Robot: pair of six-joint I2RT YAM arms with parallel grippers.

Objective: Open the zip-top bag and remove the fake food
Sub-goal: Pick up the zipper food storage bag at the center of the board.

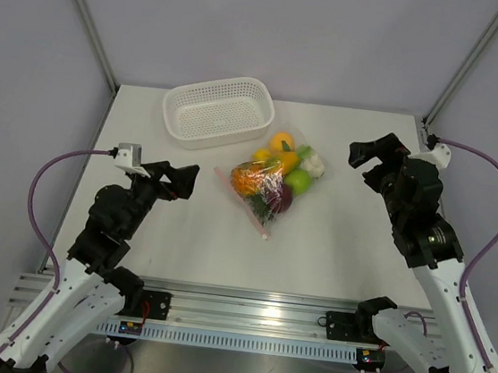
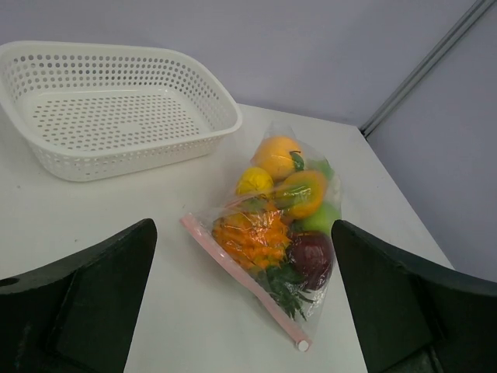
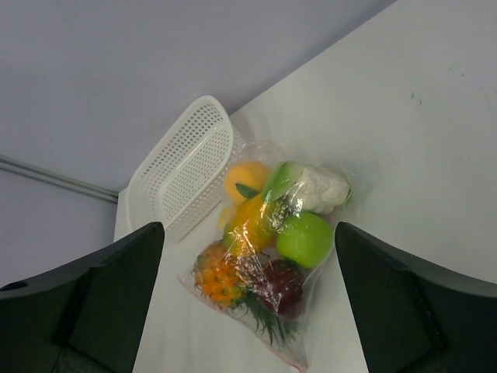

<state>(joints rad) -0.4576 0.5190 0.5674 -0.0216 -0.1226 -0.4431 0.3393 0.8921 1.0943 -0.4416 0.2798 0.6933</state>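
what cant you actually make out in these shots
- Bag: whether its zip is sealed; too small in top view, unclear in left wrist view.
- Food: lower pieces hidden under others and plastic glare, right wrist view.
- Basket: left end cut off by left wrist view's edge.

Quick count: left claw point(image 1: 186, 184) plus right claw point(image 1: 361, 163), so two. One zip-top bag point(image 2: 244, 282) between them, one white basket point(image 1: 217, 115) out past the left claw. Fake food point(image 1: 281, 161), I make out seven: one pineapple point(image 3: 217, 272), orange point(image 3: 247, 179), lemon point(image 2: 255, 180), green apple point(image 3: 304, 237), cauliflower point(image 3: 318, 189), dark red piece point(image 3: 279, 286), orange-yellow piece point(image 3: 252, 221).
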